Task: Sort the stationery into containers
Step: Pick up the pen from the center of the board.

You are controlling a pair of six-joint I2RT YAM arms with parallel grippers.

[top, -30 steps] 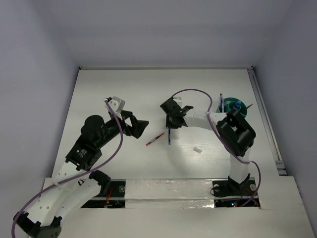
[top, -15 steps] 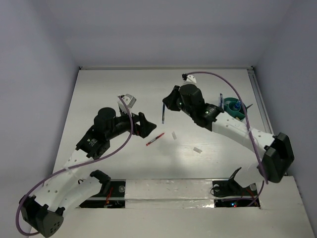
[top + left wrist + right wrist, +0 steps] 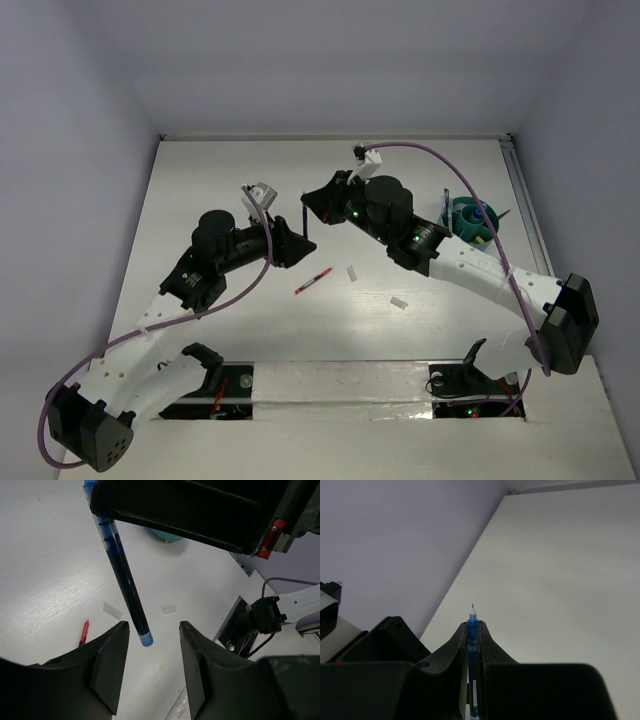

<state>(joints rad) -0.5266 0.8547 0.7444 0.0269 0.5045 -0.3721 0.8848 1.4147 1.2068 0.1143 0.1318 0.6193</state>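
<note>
Thin blue plastic pen [image 3: 121, 572]: pinched in right gripper [image 3: 473, 630]; left gripper [image 3: 153, 632] parted, pen's lower end between

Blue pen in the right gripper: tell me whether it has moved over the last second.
Yes. The blue pen went from just right of the red pen to beyond it, slightly left, farther from the teal tub.

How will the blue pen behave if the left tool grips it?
Probably stiff: the blue pen hangs straight from the right tool. Thin, glossy barrel, so likely light and slippery. Held near one end, it may pivot if the left tool closes.
</note>
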